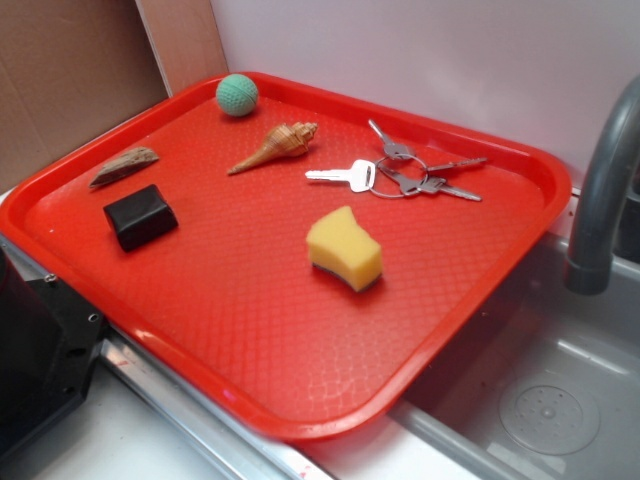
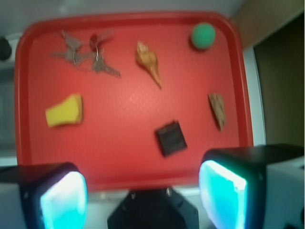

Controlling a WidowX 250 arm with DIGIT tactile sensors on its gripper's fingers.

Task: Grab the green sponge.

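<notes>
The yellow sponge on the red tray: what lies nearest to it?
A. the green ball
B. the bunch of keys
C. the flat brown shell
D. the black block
B: the sponge sits just in front of the keys, while every other object on the tray lies farther off toward the other side; the wrist view shows the same grouping.

White wall (image 1: 420, 50) (sink (image 1: 560, 400) below).

Bare red plastic tray (image 1: 230, 330) lies all around the yellow foam sponge (image 1: 344, 248). The bunch of metal keys (image 1: 400, 175) sits nearest, apparently not touching it. The black rectangular block (image 1: 140, 216) and spiral brown seashell (image 1: 275, 147) lie well apart.
</notes>
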